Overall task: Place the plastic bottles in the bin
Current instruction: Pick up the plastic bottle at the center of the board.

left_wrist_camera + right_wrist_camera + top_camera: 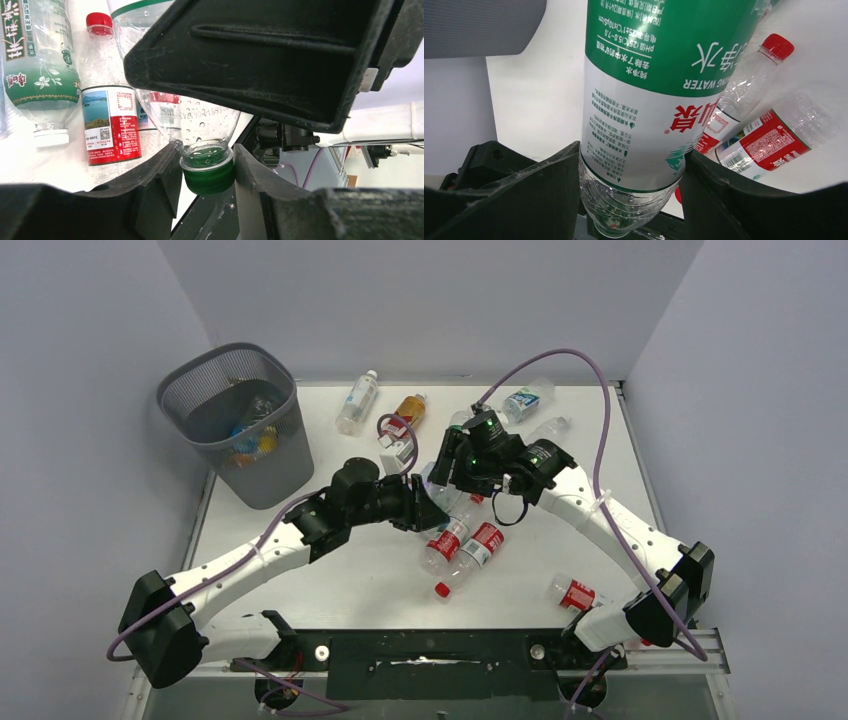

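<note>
From above: left gripper (432, 508) and right gripper (447, 476) meeting mid-table over a green-capped bottle (438, 492), mostly hidden between them. Far up and left of that bottle, the bin (262, 472), with a few bottles (250, 436) already inside. Just below the bottle, two red-labelled bottles (462, 544) lying side by side. Further down and right of it, one more red-labelled bottle (572, 592). Beyond the bottle, near the back wall, a white-capped bottle (357, 402), an amber bottle (408, 412) and a blue-labelled bottle (525, 400).

From the left wrist: left gripper (207, 171) clamped on the green cap (209, 176), with a finger (159, 176) pressed against each side. Green-capped bottle (200, 125) rising clear and beaded with droplets behind the cap, its upper part under a black casing (260, 60). Left of the bottle, a red-capped bottle (111, 120) and a flower-labelled bottle (37, 55) flat on the table.

From the right wrist: right gripper (631, 175) closed around the body of the bottle (639, 100), fingers (549, 192) squeezing the lower edge of its green and white label. Cap out of sight here. Right of the bottle, two red-labelled bottles (769, 140) on the table.
</note>
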